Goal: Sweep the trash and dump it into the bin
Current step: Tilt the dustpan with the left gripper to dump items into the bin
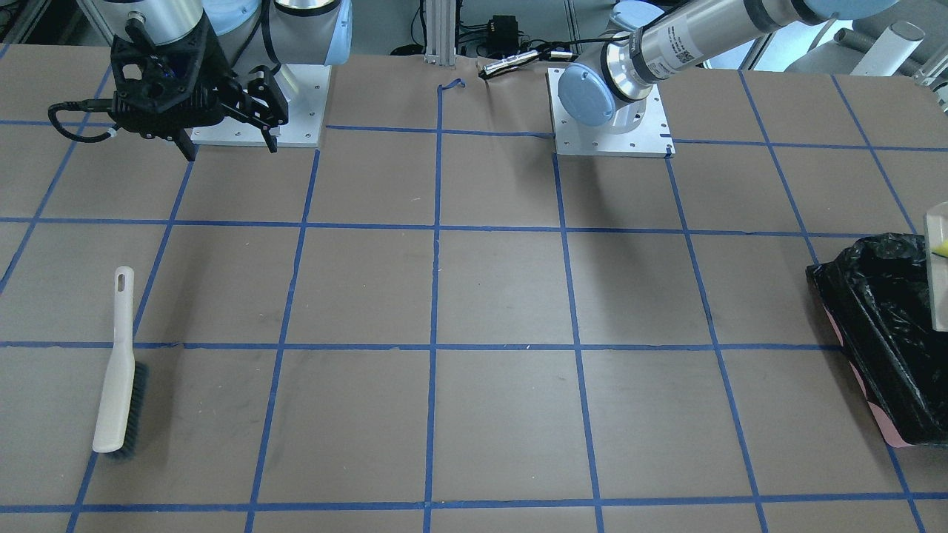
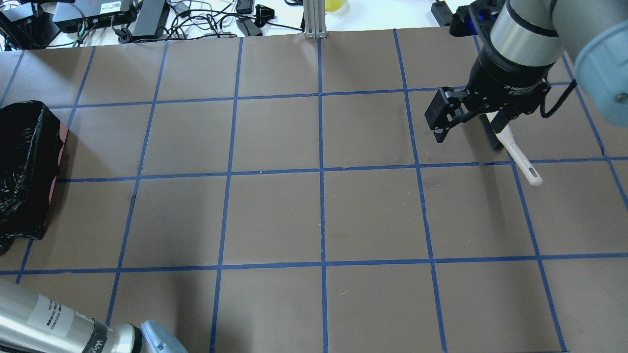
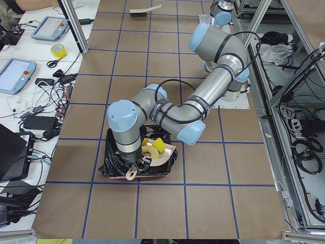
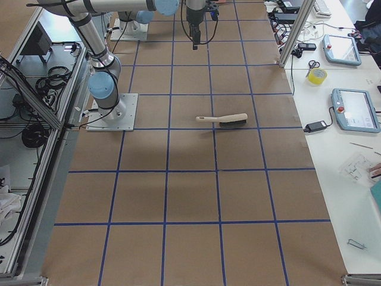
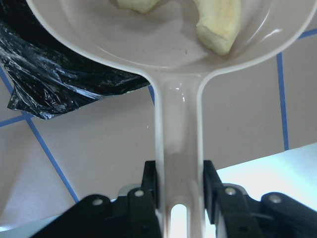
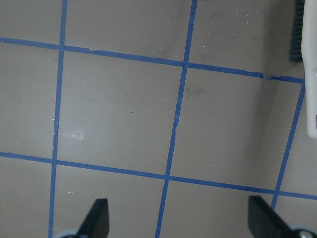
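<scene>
My left gripper [image 5: 179, 186] is shut on the handle of the beige dustpan [image 5: 163, 49] and holds it over the bin [image 3: 114, 170], a pink box lined with a black bag [image 5: 59, 84]. In the pan lie a pale croissant piece [image 5: 220, 25] and the green-and-yellow sponge [image 3: 159, 146]. I cannot make out the potato lump. The bin also shows at the table's end in the front view [image 1: 881, 333] and the overhead view [image 2: 24, 166]. My right gripper [image 2: 471, 127] is open and empty, hovering above bare table, off to the side of the brush [image 2: 517, 157].
The white brush with dark bristles [image 1: 118, 370] lies flat on the brown table marked with a blue tape grid [image 1: 437, 296]. It also shows in the right wrist view [image 6: 307, 64]. Cables and devices lie beyond the far edge [image 2: 147, 19].
</scene>
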Motion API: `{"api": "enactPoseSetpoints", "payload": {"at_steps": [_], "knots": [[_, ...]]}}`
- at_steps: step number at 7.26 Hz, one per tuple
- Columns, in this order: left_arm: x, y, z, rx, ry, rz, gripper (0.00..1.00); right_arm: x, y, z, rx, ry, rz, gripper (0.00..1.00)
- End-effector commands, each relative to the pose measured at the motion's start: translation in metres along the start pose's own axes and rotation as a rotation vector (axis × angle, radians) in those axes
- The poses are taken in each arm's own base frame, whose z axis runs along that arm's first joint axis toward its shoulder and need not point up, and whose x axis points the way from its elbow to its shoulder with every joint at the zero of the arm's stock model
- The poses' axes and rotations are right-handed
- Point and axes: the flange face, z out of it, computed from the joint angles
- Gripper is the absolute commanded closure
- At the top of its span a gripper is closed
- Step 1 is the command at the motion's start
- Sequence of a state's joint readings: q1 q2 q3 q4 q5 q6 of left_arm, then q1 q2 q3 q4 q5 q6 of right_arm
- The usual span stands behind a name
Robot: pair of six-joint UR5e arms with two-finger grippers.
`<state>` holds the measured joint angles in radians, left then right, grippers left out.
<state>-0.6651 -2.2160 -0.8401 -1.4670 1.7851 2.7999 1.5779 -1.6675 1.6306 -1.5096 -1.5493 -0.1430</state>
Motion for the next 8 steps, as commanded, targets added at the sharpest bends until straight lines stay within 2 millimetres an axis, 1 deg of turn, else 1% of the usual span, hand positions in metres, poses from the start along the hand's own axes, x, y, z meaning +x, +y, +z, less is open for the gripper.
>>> {"api": "enactPoseSetpoints", "payload": {"at_steps": [1, 2, 3, 4, 5, 6, 7, 8], "knots": [[-0.025, -0.016, -0.011, -0.065, 0.071, 0.028, 1.0, 0.0, 0.0, 0.0, -0.002, 0.0, 0.001, 0.0], [-0.024, -0.02, -0.008, -0.11, 0.095, 0.019, 1.0, 0.001, -0.001, 0.001, 0.0, 0.0, 0.0, 0.0], [-0.024, -0.024, 0.005, -0.145, 0.091, 0.011, 1.0, 0.0, 0.0, 0.0, -0.002, 0.0, -0.002, 0.0], [-0.022, -0.028, 0.008, -0.179, 0.098, 0.003, 1.0, 0.0, -0.001, 0.0, 0.005, -0.001, -0.005, 0.0], [-0.027, -0.036, -0.002, -0.199, 0.108, 0.012, 1.0, 0.001, -0.001, 0.0, 0.001, 0.0, -0.006, 0.0], [-0.037, -0.048, -0.014, -0.22, 0.127, 0.026, 1.0, 0.0, 0.0, 0.0, -0.003, 0.0, -0.003, 0.0], [-0.042, -0.053, -0.023, -0.237, 0.137, 0.034, 1.0, 0.0, 0.0, 0.0, -0.002, 0.0, -0.005, 0.0], [-0.043, -0.053, -0.022, -0.235, 0.137, 0.035, 1.0, 0.001, 0.0, 0.001, -0.005, -0.001, -0.008, 0.0]]}}
